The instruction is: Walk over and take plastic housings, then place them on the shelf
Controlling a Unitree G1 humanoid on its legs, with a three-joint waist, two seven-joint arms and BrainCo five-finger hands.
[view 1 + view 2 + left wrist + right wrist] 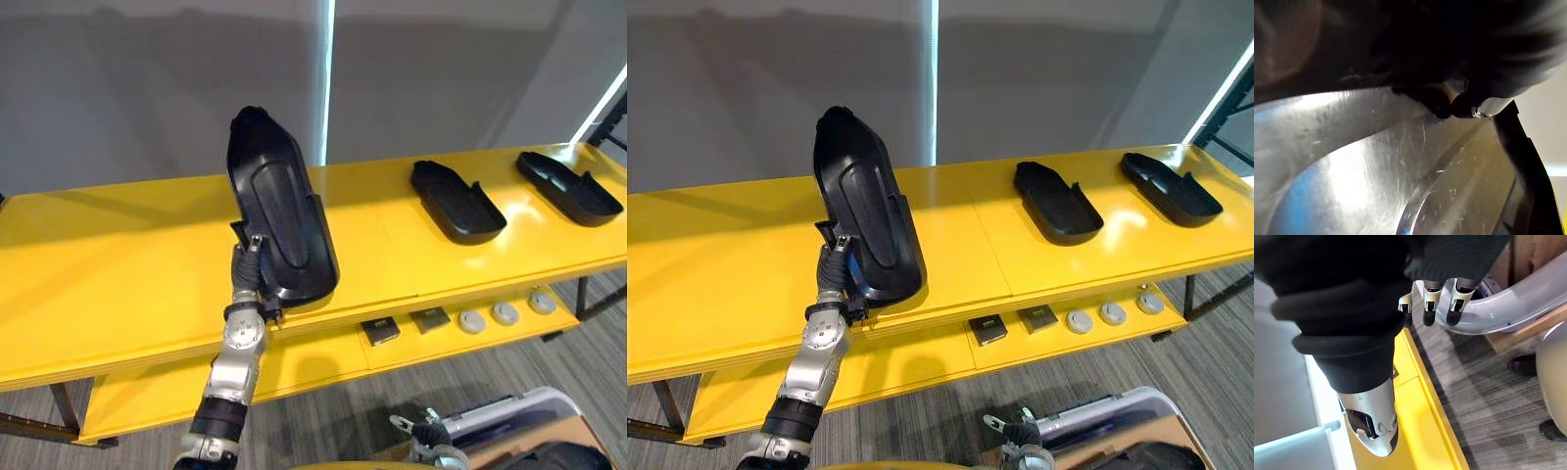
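My left hand [249, 274] is shut on the lower end of a large black plastic housing [279, 211]. It holds the housing upright and tilted over the front part of the yellow shelf top [118, 284]. In the left wrist view a dark fingertip [1465, 105] presses against the housing's glossy surface [1376, 166]. Two more black housings [457, 201] [569, 186] lie flat on the shelf top to the right. My right hand [1437, 303] hangs low at the right with relaxed fingers and holds nothing.
The lower shelf board [323, 367] carries two small dark square parts [379, 331] [429, 319] and three grey round discs [505, 313]. A pale grey plastic bin with a cardboard box and a black housing in it stands on the grey carpet at lower right. A grey wall is behind the shelf.
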